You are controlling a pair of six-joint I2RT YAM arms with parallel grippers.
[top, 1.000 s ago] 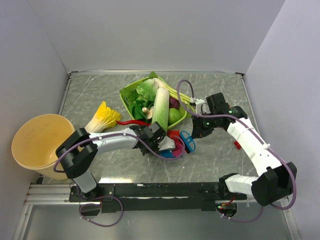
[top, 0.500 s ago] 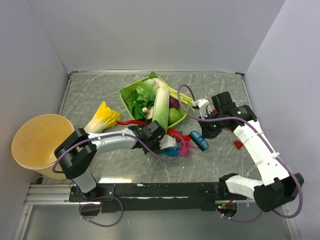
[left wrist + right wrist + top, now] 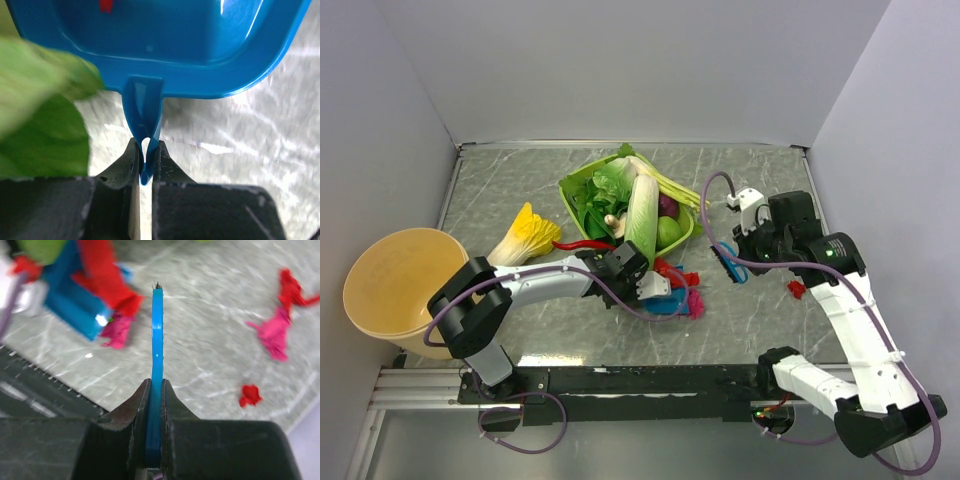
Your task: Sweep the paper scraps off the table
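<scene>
Marble-patterned tabletop [image 3: 520, 180] is showing grey-green with thin white veins, small paper scraps [image 3: 275, 332] are showing red and magenta-pink, plastic dustpan [image 3: 165, 45] and thin hand brush [image 3: 157, 355] are showing bright blue.

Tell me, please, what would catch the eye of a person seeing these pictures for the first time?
The green tray heaped with vegetables in the middle of the table stands out first. Just in front of it, the left gripper holds a blue dustpan by its handle, with red and pink paper scraps bunched against it. To the right, the right gripper pinches a thin blue tool, with more scraps lying nearby.
</scene>
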